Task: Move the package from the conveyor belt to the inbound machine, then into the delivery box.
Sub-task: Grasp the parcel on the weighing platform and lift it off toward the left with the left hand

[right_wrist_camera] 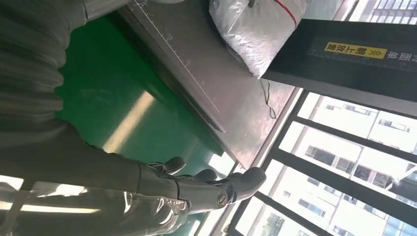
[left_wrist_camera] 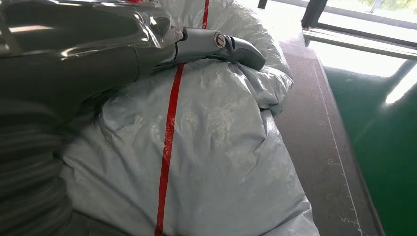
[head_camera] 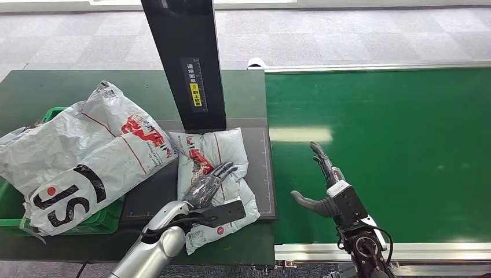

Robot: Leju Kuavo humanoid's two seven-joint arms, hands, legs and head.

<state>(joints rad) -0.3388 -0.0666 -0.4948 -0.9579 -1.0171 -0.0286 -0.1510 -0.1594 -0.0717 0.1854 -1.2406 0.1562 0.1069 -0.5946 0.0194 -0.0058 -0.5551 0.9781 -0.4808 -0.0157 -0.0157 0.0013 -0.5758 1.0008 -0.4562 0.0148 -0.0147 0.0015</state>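
Note:
A grey plastic mailer package [head_camera: 223, 153] with red print lies on the dark weighing plate [head_camera: 257, 174] of the inbound machine, in front of its black pillar [head_camera: 188, 63]. My left hand [head_camera: 208, 182] rests flat on top of the package, fingers stretched out across it. In the left wrist view a finger lies across a fold of the package [left_wrist_camera: 221, 162]. My right hand [head_camera: 327, 185] hovers open over the green conveyor belt [head_camera: 394, 150], holding nothing, thumb out to the side. The right wrist view has the right hand [right_wrist_camera: 196, 189] spread above the belt [right_wrist_camera: 108, 98].
A green delivery box [head_camera: 11, 202] stands at the left, heaped with two large grey mailers [head_camera: 87, 156] that overhang its rim towards the plate. The belt's metal edge [head_camera: 324, 250] runs along the front. The pillar [right_wrist_camera: 354, 64] rises just behind the package [right_wrist_camera: 255, 24].

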